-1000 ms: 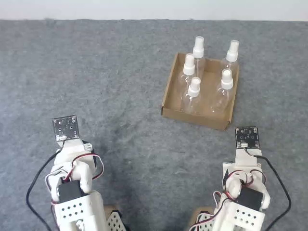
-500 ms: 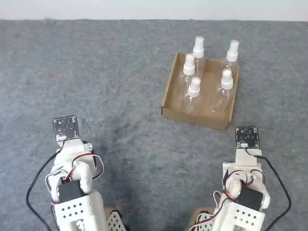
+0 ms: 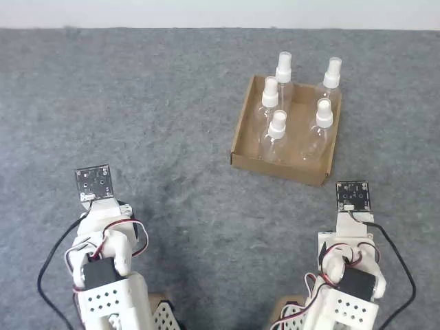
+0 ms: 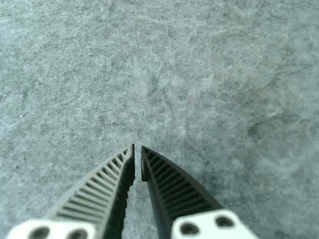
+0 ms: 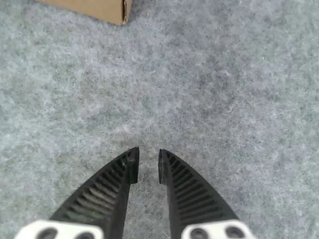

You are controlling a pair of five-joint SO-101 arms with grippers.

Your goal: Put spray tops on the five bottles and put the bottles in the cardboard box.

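Note:
The cardboard box [image 3: 242, 141] sits on the grey carpet at the back right. Five clear bottles stand inside it, each with a white spray top: two at the back [image 3: 283, 69] [image 3: 333, 72], one at the left [image 3: 270, 93], and two at the front [image 3: 277, 127] [image 3: 323, 115]. My left gripper [image 4: 138, 148] hangs over bare carpet near the front left, fingers almost touching and holding nothing. My right gripper [image 5: 148, 152] hangs over carpet just in front of the box's near right corner [image 5: 94, 9], a narrow slit between its tips, also holding nothing.
The left arm [image 3: 103, 237] and the right arm [image 3: 349, 251] are folded back at the front edge. Grey carpet [image 3: 151, 103] spreads wide to the left of the box and between the arms. A pale wall runs along the far edge.

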